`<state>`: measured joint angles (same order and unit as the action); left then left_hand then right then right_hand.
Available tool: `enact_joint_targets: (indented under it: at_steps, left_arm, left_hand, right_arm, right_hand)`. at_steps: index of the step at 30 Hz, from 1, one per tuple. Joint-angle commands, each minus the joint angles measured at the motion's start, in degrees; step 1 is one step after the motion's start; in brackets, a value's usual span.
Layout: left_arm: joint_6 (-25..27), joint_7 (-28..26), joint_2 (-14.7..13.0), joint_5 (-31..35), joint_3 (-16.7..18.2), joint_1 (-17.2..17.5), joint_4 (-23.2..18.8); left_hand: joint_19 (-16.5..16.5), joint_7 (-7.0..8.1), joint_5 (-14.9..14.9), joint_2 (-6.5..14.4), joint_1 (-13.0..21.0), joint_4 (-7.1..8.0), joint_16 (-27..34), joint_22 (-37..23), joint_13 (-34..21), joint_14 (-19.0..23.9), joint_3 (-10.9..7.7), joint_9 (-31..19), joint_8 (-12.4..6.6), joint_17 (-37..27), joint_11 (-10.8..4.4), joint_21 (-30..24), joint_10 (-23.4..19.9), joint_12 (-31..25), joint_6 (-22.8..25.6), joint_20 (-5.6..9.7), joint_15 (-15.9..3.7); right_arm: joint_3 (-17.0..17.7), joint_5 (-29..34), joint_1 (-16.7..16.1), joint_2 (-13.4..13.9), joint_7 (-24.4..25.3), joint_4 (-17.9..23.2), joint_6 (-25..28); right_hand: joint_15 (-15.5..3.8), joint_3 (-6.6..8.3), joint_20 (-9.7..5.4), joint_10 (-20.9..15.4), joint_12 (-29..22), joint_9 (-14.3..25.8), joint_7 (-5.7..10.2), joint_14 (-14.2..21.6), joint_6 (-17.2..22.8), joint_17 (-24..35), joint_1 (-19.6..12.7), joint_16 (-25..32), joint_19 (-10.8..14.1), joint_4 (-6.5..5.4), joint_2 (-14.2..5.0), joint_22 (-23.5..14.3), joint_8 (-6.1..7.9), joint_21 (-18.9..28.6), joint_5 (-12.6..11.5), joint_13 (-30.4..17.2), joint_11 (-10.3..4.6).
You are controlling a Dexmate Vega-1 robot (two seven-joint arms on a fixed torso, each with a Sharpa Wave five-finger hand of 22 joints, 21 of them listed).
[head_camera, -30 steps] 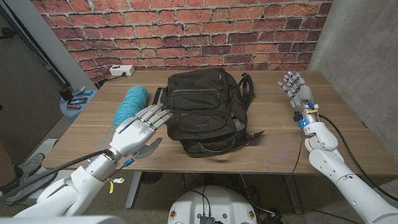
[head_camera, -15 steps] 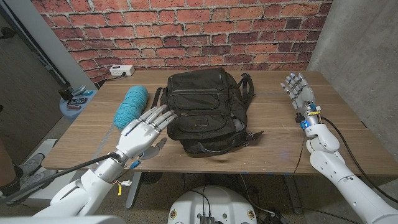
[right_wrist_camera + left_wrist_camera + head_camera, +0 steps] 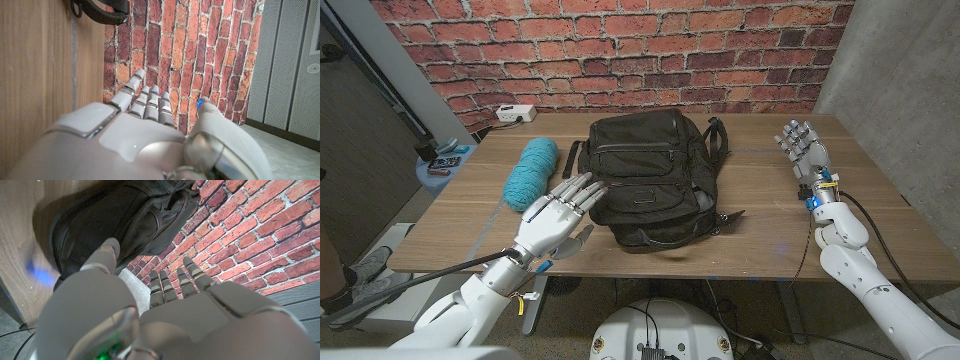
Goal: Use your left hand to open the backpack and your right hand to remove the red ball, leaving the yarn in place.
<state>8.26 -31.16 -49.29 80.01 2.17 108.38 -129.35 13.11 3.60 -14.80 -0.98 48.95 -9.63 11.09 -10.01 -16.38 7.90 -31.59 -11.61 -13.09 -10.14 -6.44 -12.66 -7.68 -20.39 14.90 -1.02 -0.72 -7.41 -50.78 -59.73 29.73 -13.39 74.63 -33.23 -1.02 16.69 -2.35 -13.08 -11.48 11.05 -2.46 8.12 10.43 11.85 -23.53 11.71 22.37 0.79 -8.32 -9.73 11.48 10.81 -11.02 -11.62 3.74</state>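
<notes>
The black backpack [image 3: 653, 180] lies shut at mid-table; no writing on it is legible. The teal yarn [image 3: 531, 171] sits just left of it on the table [image 3: 750, 215]. The left hand [image 3: 556, 212], fingers spread and empty, has moved closer to the backpack's left edge. The right hand [image 3: 804, 148] stands open, well apart. A white power strip [image 3: 516, 114] lies at the far-left corner.
</notes>
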Motion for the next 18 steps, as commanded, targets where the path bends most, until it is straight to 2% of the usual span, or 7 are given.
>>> enact_joint_targets:
  at_steps: [1, 3, 4, 11, 18]
  left_arm:
    - [5.4, -2.32, -2.74, -2.04, -4.6, -1.9, 1.74]
    - [6.11, -2.82, -3.02, -2.51, -5.36, -2.28, 2.08]
    - [6.38, -3.07, -3.22, -2.8, -5.7, -2.52, 2.25]
    - [7.9, -6.42, -4.63, -4.08, -9.1, -5.57, 4.39]
    - [9.56, -7.98, -6.24, -5.14, -12.5, -8.24, 5.42]
  left_hand:
    - [0.51, 0.37, 0.42, -0.05, 0.97, 0.05, 0.07, -0.27, -0.69, 1.07, 0.66, -0.55, -0.98, -0.27, -0.33, 0.34, -1.12, -1.04, 1.91, -0.15, -0.21]
    - [0.77, 0.56, 0.51, -0.03, 1.24, 0.05, 0.12, -0.28, -1.04, 1.49, 0.88, -0.78, -1.6, -0.33, -0.59, 0.31, -1.46, -1.5, 3.23, -0.09, -0.24]
    - [0.84, 0.11, 0.57, 0.03, 1.43, 0.06, 0.14, -0.3, -1.3, 1.76, 1.04, -0.95, -2.07, -0.37, -0.47, 0.34, -1.59, -1.79, 4.24, -0.1, -0.29]
    - [1.73, 0.69, 0.75, 0.36, 2.37, 0.04, 0.53, -0.33, -2.3, 3.57, 1.59, -1.62, -3.88, -0.55, -0.77, 0.21, -3.39, -3.31, 7.55, 0.07, -0.86]
    - [2.34, -0.37, 0.89, 0.78, 3.26, 0.08, 0.91, -0.35, -3.34, 5.34, 2.13, -2.33, -5.76, -0.83, -0.78, 0.19, -4.71, -4.59, 10.43, 0.29, -1.47]
  right_arm:
    - [0.21, -0.89, 0.42, -0.76, -1.71, -1.65, -0.43]
    - [0.17, -0.93, 0.58, -0.84, -1.94, -1.84, -0.46]
    - [0.13, -0.84, 0.63, -0.82, -1.95, -1.87, -0.46]
    - [0.06, -0.8, 0.77, -0.74, -2.28, -1.96, -0.39]
    - [0.29, -0.99, 0.53, -0.7, -2.41, -2.11, -0.47]
  right_hand:
    - [0.01, 0.03, -0.39, -0.25, -0.36, 0.18, 0.0, 0.37, 0.64, 0.31, 0.27, 0.17, 0.53, 0.24, 0.31, -0.1, 0.13, 0.35, 0.14, -0.21, -0.11]
    - [0.0, 0.04, -0.4, -0.25, -0.36, 0.18, 0.01, 0.37, 0.64, 0.32, 0.29, 0.17, 0.55, 0.24, 0.3, -0.1, 0.13, 0.36, 0.14, -0.21, -0.08]
    - [0.02, 0.04, -0.4, -0.25, -0.36, 0.18, 0.02, 0.38, 0.65, 0.32, 0.31, 0.17, 0.56, 0.24, 0.3, -0.1, 0.13, 0.36, 0.14, -0.21, -0.15]
    - [0.04, 0.09, -0.41, -0.3, -0.37, 0.19, -0.02, 0.37, 0.68, 0.31, 0.32, 0.16, 0.53, 0.32, 0.29, -0.1, 0.14, 0.34, 0.14, -0.22, -0.22]
    - [0.03, 0.1, -0.39, -0.33, -0.38, 0.19, 0.01, 0.39, 0.73, 0.32, 0.4, 0.17, 0.52, 0.35, 0.32, -0.1, 0.15, 0.34, 0.14, -0.22, -0.2]
